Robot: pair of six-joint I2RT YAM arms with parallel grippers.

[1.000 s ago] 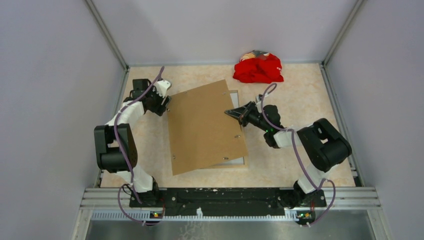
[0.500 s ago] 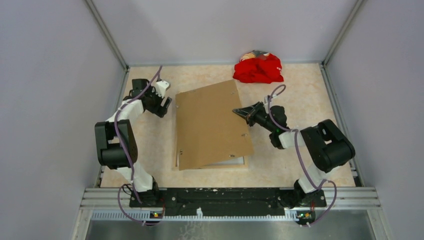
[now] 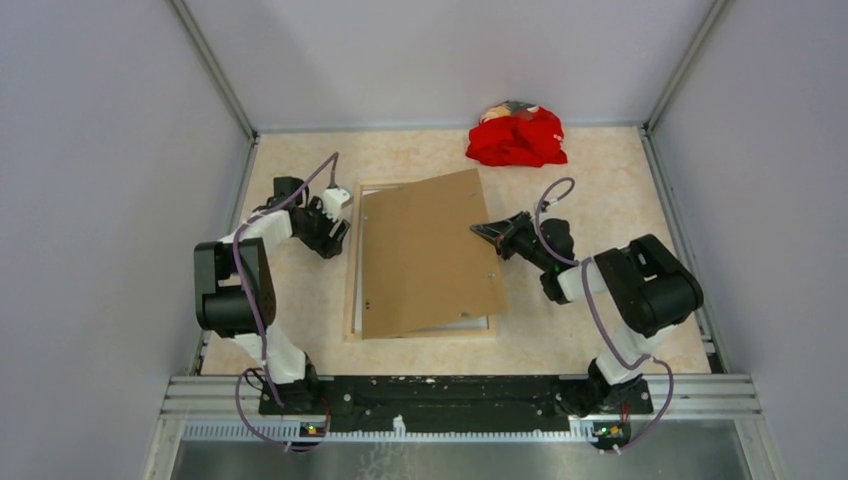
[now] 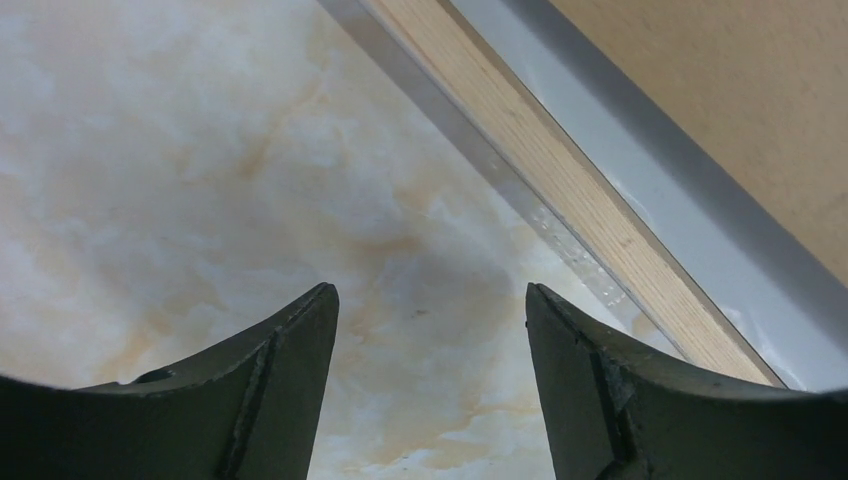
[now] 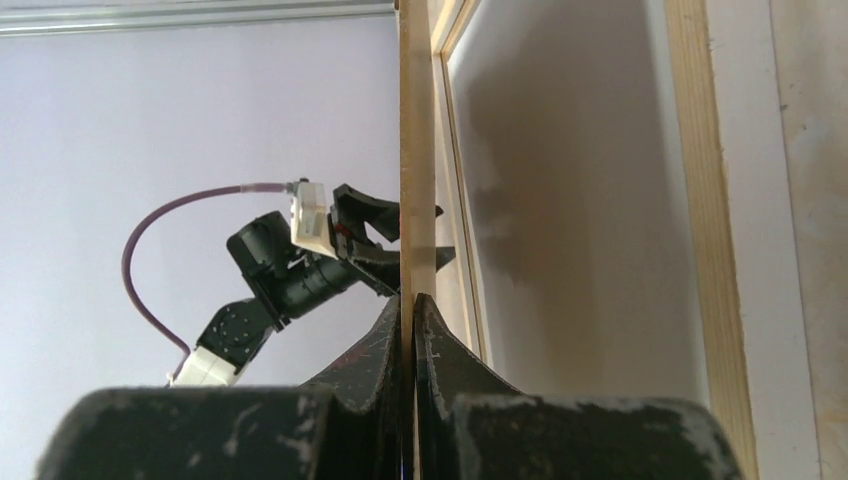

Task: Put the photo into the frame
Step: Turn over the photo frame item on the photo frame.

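A plain brown backing board lies askew in the middle of the marbled beige surface, and a crumpled red cloth sits well apart at the far edge.

Robot lab test cell, plain grey enclosure walls, aluminium rails, marble-look tabletop

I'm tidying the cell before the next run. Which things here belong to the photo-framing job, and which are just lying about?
Job in hand: the frame, back up; the white sheet inside it, probably the photo face down; the brown backing board, pinched by the right gripper.
Lying about: the red cloth, off at the far side.
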